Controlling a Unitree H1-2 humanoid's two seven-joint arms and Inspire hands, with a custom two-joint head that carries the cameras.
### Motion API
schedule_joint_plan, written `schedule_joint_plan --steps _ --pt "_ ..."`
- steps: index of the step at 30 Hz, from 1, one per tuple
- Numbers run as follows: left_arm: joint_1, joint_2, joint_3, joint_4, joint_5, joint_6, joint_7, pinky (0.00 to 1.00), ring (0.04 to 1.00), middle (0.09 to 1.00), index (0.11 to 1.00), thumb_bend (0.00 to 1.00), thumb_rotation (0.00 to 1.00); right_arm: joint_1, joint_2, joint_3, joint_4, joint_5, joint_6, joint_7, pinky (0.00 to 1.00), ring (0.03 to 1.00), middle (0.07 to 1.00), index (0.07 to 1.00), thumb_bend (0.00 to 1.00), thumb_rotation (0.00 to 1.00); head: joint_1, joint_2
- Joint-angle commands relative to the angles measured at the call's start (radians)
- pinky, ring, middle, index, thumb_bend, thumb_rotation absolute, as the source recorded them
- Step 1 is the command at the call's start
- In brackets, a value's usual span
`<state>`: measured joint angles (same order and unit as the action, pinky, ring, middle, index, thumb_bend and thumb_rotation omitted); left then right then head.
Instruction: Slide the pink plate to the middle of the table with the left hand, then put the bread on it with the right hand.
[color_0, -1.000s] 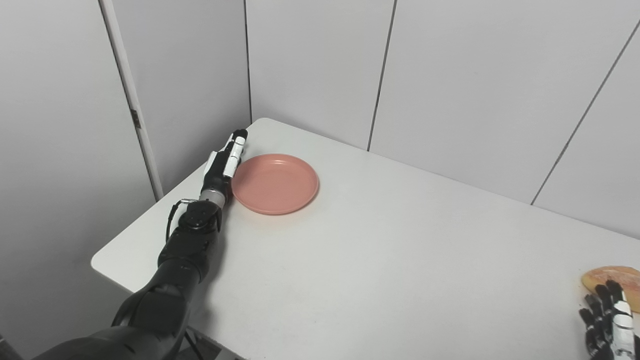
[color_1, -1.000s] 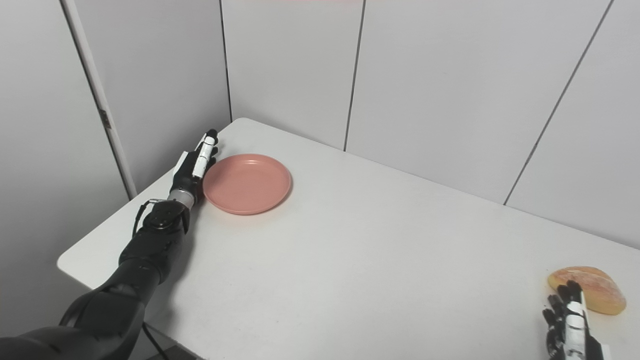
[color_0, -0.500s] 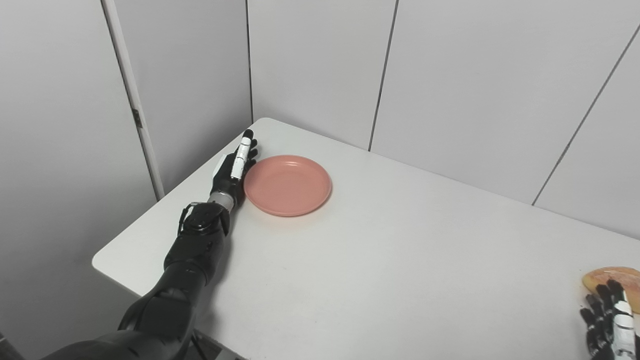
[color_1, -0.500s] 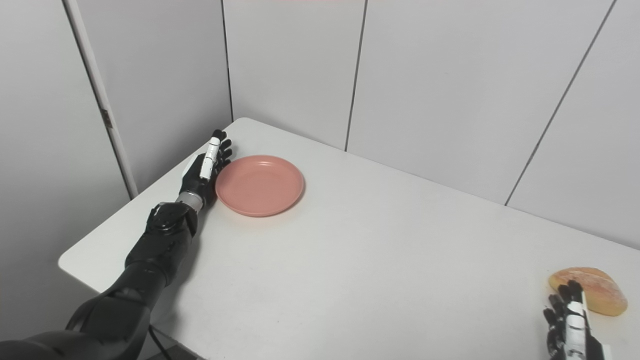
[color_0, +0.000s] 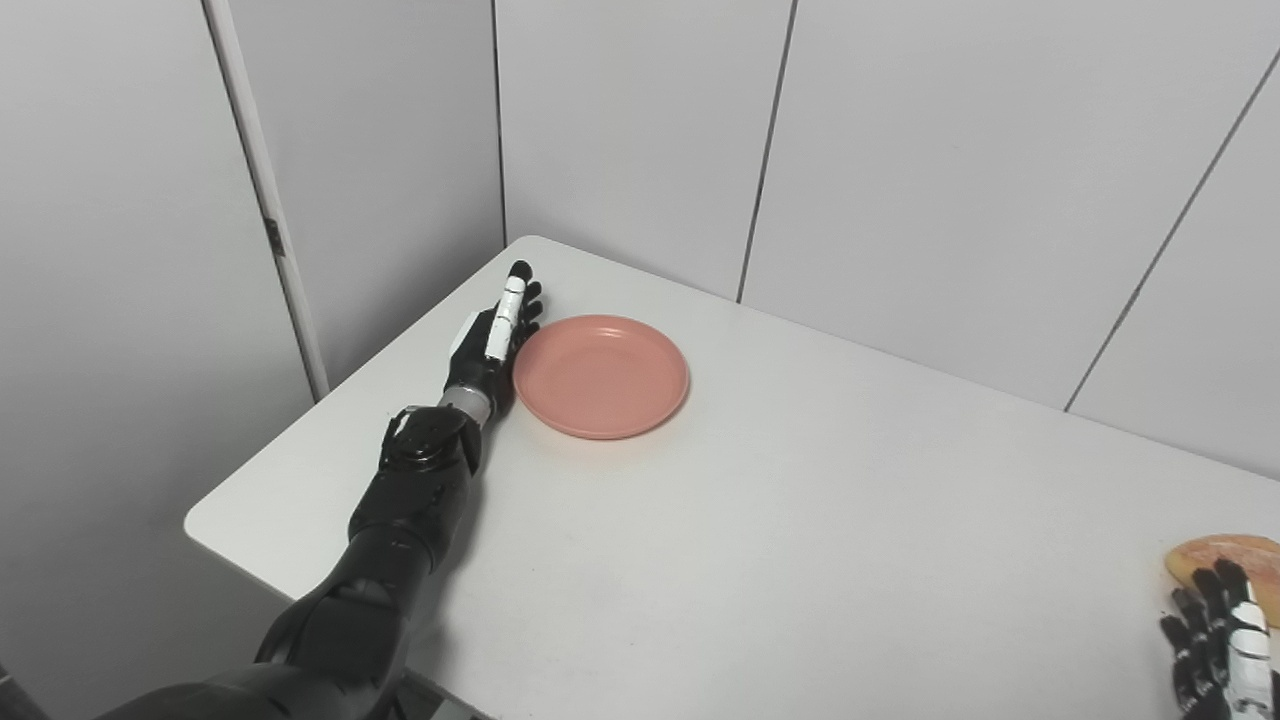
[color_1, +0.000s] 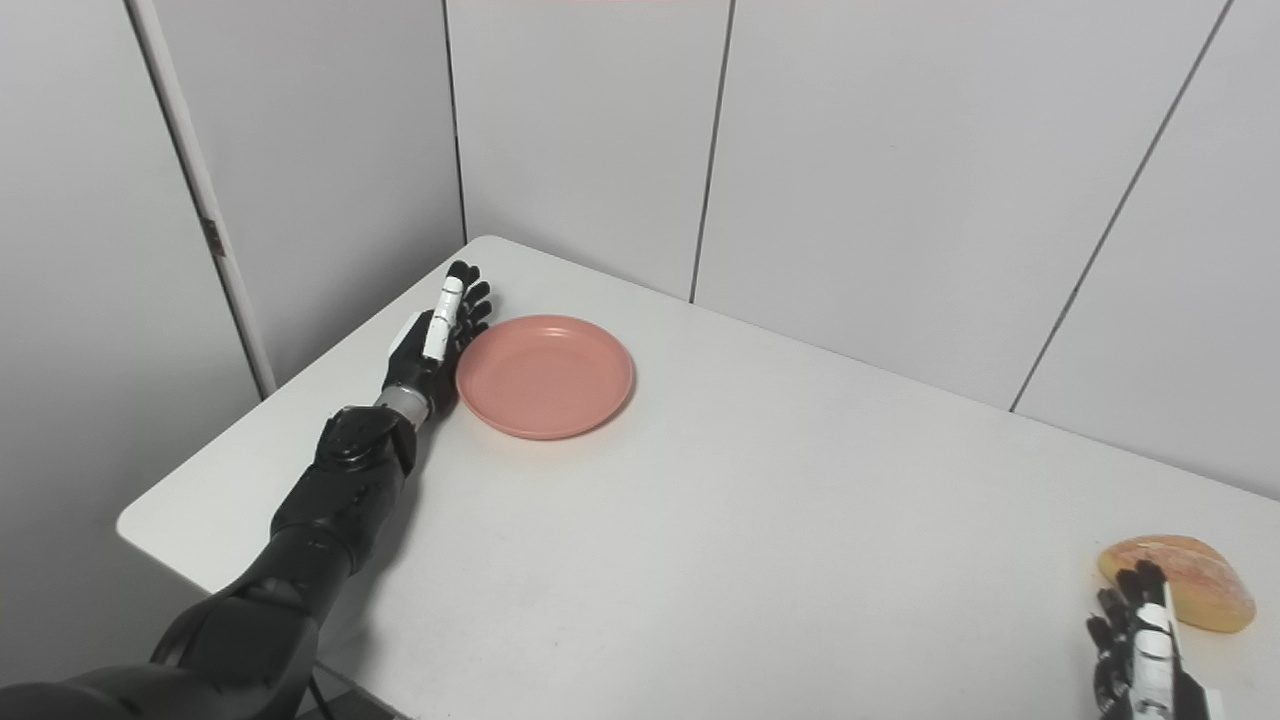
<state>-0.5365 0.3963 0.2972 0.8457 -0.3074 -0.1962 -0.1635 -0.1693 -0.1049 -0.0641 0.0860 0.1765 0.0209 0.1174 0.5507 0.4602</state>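
The pink plate (color_0: 601, 375) lies flat on the white table (color_0: 780, 540), toward the far left corner. My left hand (color_0: 492, 342) stands on edge against the plate's left rim, fingers straight and spread apart, holding nothing. The bread (color_1: 1178, 595), a golden-brown loaf, rests at the table's right edge. My right hand (color_1: 1143, 660) sits low at the bottom right, just in front of the bread, fingers extended and spread, apart from the loaf.
Grey wall panels (color_0: 900, 150) close in the table at the back and left. The table's left front corner (color_0: 200, 525) is rounded, with a drop beside it.
My left hand has pushed the plate to the right, away from the left edge. The right hand and bread have not moved.
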Motion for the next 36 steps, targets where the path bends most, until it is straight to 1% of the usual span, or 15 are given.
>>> schedule_joint_plan --steps 1,6,10,11,12,13,15,18,21,22,24,26,28,33,36 --pt "-0.053 -0.010 -0.009 -0.009 -0.005 -0.028 -0.026 0.88 0.865 0.891 0.876 0.69 1.00 -0.025 0.003 0.001 -0.043 -0.003 -0.001 -0.003 1.00 1.000 1.000 1.000 0.44 1.00 -0.012 0.006" --pt "-0.049 -0.034 -0.014 -0.023 -0.004 -0.018 -0.025 0.88 0.851 0.877 0.859 0.70 1.00 -0.028 0.010 0.002 -0.047 0.000 0.011 -0.006 1.00 1.000 1.000 1.000 0.41 1.00 -0.032 0.019" --pt "-0.047 -0.052 -0.023 -0.038 0.000 -0.008 -0.023 0.91 0.867 0.895 0.879 0.70 1.00 -0.035 0.013 0.004 -0.038 -0.004 0.009 -0.005 1.00 1.000 1.000 1.000 0.32 1.00 -0.067 0.028" --pt "-0.045 -0.057 -0.024 -0.046 -0.001 -0.001 -0.023 0.91 0.867 0.895 0.879 0.70 1.00 -0.037 0.013 0.004 -0.031 -0.001 0.003 -0.001 1.00 1.000 1.000 1.000 0.31 1.00 -0.067 0.028" --pt "-0.041 -0.061 -0.025 -0.056 -0.002 0.004 -0.022 0.91 0.871 0.897 0.879 0.71 1.00 -0.040 0.014 0.003 -0.024 0.002 -0.003 0.001 1.00 1.000 1.000 1.000 0.29 1.00 -0.088 0.034" --pt "-0.039 -0.064 -0.025 -0.064 -0.002 0.009 -0.021 0.91 0.874 0.898 0.877 0.70 1.00 -0.041 0.014 0.002 -0.019 0.005 -0.007 0.003 1.00 1.000 1.000 1.000 0.27 1.00 -0.088 0.034" --pt "-0.037 -0.074 -0.027 -0.057 -0.004 -0.004 -0.033 0.90 0.874 0.896 0.870 0.69 1.00 -0.048 0.011 -0.003 0.014 0.013 -0.029 0.012 1.00 1.000 1.000 1.000 0.26 1.00 -0.114 0.042" --pt "-0.033 -0.082 -0.029 -0.055 -0.002 -0.012 -0.036 0.88 0.871 0.892 0.870 0.69 1.00 -0.055 0.007 -0.005 0.058 0.011 -0.071 0.021 1.00 1.000 1.000 1.000 0.29 1.00 -0.141 0.051" --pt "-0.028 -0.087 -0.033 -0.057 -0.002 -0.009 -0.041 0.90 0.873 0.897 0.879 0.70 1.00 -0.066 0.006 -0.008 0.113 0.007 -0.124 0.027 1.00 1.000 1.000 1.000 0.33 0.97 -0.177 0.063" --pt "-0.027 -0.087 -0.034 -0.055 -0.005 -0.010 -0.046 0.91 0.878 0.903 0.887 0.70 1.00 -0.069 0.005 -0.007 0.127 0.004 -0.136 0.031 1.00 1.000 1.000 1.000 0.37 0.96 -0.177 0.063" --pt "-0.030 -0.086 -0.033 -0.039 -0.010 -0.018 -0.061 0.92 0.883 0.908 0.892 0.70 1.00 -0.073 0.002 -0.003 0.145 -0.002 -0.153 0.036 1.00 1.000 1.000 1.000 0.41 0.96 -0.188 0.065" --pt "-0.029 -0.092 -0.030 -0.039 -0.017 -0.016 -0.069 0.92 0.885 0.910 0.894 0.69 1.00 -0.077 0.005 -0.001 0.164 -0.004 -0.171 0.037 1.00 1.000 1.000 1.000 0.43 0.95 -0.217 0.070" --pt "-0.029 -0.100 -0.026 -0.038 -0.026 -0.016 -0.072 0.91 0.883 0.910 0.890 0.69 1.00 -0.078 0.010 0.000 0.173 -0.005 -0.179 0.036 1.00 1.000 1.000 1.000 0.45 0.93 -0.233 0.074" --pt "-0.027 -0.116 -0.027 -0.040 -0.039 -0.012 -0.072 0.90 0.880 0.903 0.885 0.67 1.00 -0.080 0.016 0.004 0.177 -0.007 -0.171 0.033 1.00 1.000 1.000 1.000 0.51 0.94 -0.257 0.080" --pt "-0.021 -0.126 -0.036 -0.050 -0.037 -0.011 -0.084 0.90 0.885 0.906 0.893 0.66 1.00 -0.078 0.019 0.005 0.173 -0.015 -0.174 0.029 1.00 1.000 1.000 1.000 0.51 0.94 -0.272 0.084"
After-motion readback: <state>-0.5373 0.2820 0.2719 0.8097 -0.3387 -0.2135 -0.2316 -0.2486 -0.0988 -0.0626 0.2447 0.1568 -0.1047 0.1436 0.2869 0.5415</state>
